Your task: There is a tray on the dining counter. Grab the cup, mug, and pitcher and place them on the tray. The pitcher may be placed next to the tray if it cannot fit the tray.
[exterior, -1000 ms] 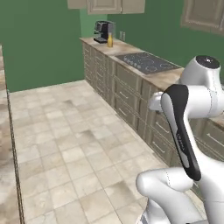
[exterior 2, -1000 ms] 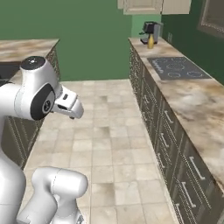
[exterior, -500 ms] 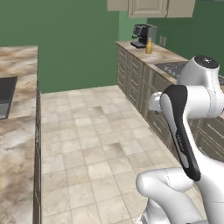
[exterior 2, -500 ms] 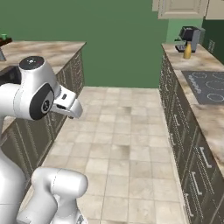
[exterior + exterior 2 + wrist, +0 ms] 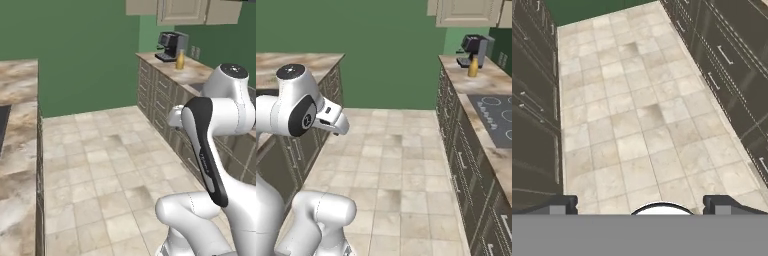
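Note:
The yellow-orange pitcher [image 5: 180, 60] [image 5: 473, 67] stands far off on the right-hand counter, beside a black coffee machine [image 5: 171, 45] [image 5: 474, 48]. On the left runs the marbled dining counter [image 5: 20, 100] [image 5: 301, 62], with a dark inset at the left base view's edge. The tray, the cup and the mug are out of view. My gripper [image 5: 641, 206] is open and holds nothing; it looks down on the tiled floor between the two rows of cabinets. The arm is folded up close to the base, far from the pitcher.
A tiled aisle [image 5: 110, 160] [image 5: 396, 165] runs between the counters to a green wall. A cooktop [image 5: 493, 112] is set into the right counter, nearer than the pitcher. Drawer fronts with handles [image 5: 724, 55] line the right side, and dark cabinet fronts [image 5: 532, 100] the left.
The whole picture has slid to the right as the base turned left, bringing the left counter into view. The arm keeps the same folded pose, and the gripper stays open.

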Motion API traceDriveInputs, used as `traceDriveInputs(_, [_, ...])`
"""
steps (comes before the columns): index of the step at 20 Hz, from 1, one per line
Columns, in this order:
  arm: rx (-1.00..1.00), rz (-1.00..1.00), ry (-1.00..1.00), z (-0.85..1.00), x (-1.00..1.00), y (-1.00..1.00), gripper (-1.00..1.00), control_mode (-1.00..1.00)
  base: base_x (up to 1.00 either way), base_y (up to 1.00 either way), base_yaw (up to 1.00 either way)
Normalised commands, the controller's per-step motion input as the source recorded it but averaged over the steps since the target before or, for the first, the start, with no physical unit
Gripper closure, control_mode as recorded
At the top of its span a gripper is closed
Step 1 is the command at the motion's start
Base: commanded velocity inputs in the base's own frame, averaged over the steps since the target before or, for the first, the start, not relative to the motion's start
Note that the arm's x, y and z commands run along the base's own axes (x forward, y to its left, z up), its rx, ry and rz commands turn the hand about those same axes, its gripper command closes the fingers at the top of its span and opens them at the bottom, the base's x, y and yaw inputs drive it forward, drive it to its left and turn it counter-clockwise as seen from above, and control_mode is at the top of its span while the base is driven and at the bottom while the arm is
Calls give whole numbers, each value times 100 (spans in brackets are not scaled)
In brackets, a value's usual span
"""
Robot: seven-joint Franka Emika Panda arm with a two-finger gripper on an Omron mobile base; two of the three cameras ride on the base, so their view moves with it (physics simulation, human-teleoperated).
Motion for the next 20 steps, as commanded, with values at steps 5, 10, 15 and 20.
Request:
traceDriveInputs(5, [0,0,0,0,0,0,-100,100,100,0,-9])
traceDriveInputs(10, [0,0,0,0,0,0,-100,100,100,0,-10])
traceDriveInputs(15, [0,0,0,0,0,0,-100,100,100,2,-10])
traceDriveInputs(20, [0,0,0,0,0,0,-100,100,100,5,-10])
